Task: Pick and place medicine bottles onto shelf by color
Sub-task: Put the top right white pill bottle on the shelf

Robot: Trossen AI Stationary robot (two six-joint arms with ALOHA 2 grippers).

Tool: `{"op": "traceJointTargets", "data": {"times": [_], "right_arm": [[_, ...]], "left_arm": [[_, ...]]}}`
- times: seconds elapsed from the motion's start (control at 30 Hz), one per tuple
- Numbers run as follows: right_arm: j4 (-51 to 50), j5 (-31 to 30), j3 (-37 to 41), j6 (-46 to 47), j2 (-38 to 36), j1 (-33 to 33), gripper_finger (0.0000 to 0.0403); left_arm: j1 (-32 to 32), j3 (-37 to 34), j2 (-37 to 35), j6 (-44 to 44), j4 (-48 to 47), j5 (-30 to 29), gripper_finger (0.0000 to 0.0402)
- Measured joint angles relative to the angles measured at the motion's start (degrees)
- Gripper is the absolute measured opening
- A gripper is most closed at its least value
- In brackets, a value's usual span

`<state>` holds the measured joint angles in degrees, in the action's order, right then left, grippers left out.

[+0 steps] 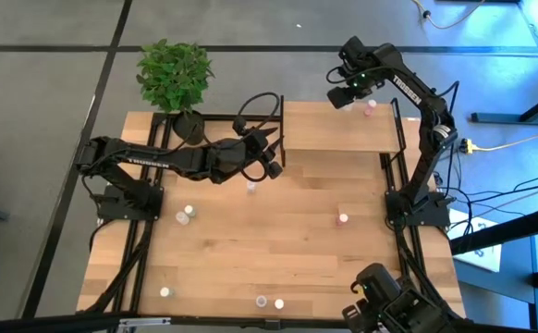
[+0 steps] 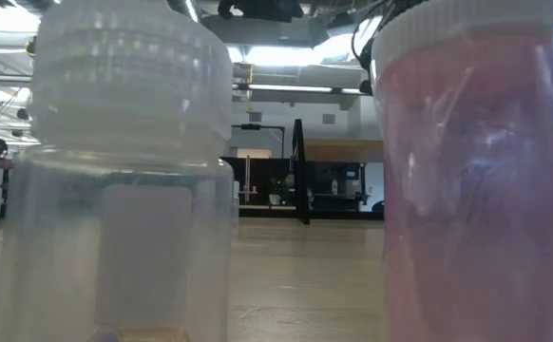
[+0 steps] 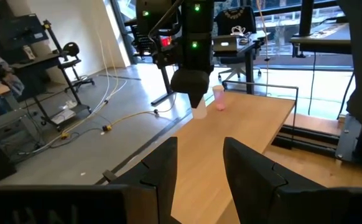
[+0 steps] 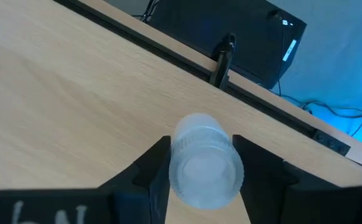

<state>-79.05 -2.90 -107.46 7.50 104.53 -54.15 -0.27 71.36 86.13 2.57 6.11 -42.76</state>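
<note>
The shelf (image 1: 338, 129) stands at the table's far right. My right gripper (image 1: 348, 98) hangs over the shelf's far edge, shut on a white-capped medicine bottle (image 4: 203, 163). A white-capped pink bottle (image 1: 371, 108) stands on the shelf beside it. My left gripper (image 3: 201, 165) waits open, held level off the shelf's left edge, with nothing between its fingers. More bottles stand on their bases on the table: two at the left (image 1: 186, 215), one near the middle (image 1: 250, 188), one at the right (image 1: 343, 219), and some along the near edge (image 1: 269, 302). My right gripper pinches the bottle's capped upper end (image 4: 180, 168) between its two fingers, coming from above and pointing steeply down. The bottle stays upright, its translucent body (image 3: 199, 112) reaching below the fingertips close over the shelf top. Whether its base touches the wood, I cannot tell.
A potted plant (image 1: 175, 74) stands at the table's far left corner. Black posts and rails (image 1: 283, 139) frame the shelf. In the low view a white-capped bottle (image 2: 129, 171) and a pinkish one (image 2: 476, 171) fill the foreground. Bare wood lies mid-table (image 1: 278, 240).
</note>
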Motion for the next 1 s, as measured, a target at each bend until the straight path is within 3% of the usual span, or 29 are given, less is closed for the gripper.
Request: {"op": "traceJointTargets", "data": {"times": [1.0], "right_arm": [[-0.8, 3.0, 0.0, -6.5, 2.4, 0.5, 0.0154]], "left_arm": [[0.0, 0.0, 0.0, 0.5, 1.2, -0.6, 0.0124]]}}
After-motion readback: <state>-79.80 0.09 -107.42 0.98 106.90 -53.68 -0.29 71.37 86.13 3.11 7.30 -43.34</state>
